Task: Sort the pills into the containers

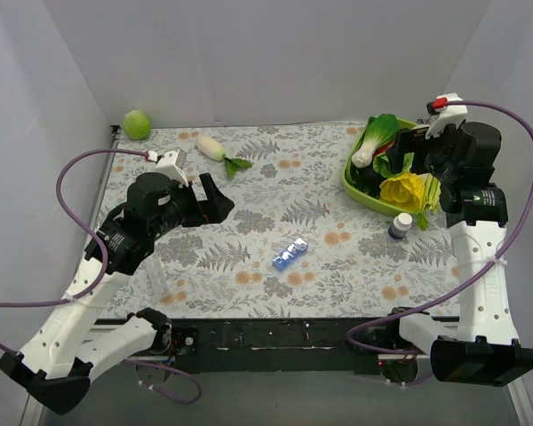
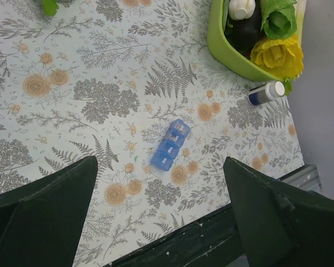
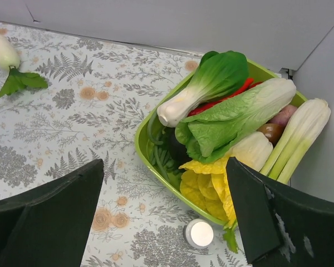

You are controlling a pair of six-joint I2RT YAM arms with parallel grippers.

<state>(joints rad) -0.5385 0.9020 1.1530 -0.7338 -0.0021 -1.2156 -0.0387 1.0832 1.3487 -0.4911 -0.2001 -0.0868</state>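
Observation:
The containers (image 1: 290, 253), a short strip of joined translucent blue cubes, lie on the floral table mat near the front middle. They also show in the left wrist view (image 2: 170, 146), lids shut. I cannot make out any loose pills. A small dark bottle (image 1: 401, 225) with a white cap stands right of them, beside the green tray; it shows in both wrist views (image 2: 266, 93) (image 3: 199, 233). My left gripper (image 1: 215, 201) (image 2: 158, 217) is open and empty, held above the mat up and left of the containers. My right gripper (image 1: 407, 153) (image 3: 164, 222) is open and empty above the tray's near edge.
A green tray (image 1: 350, 177) (image 3: 142, 139) heaped with toy vegetables sits at the back right. A white radish (image 1: 210, 146) with green leaves and a green ball (image 1: 137, 123) lie at the back left. White walls close in three sides. The black table edge (image 2: 211, 233) runs along the front.

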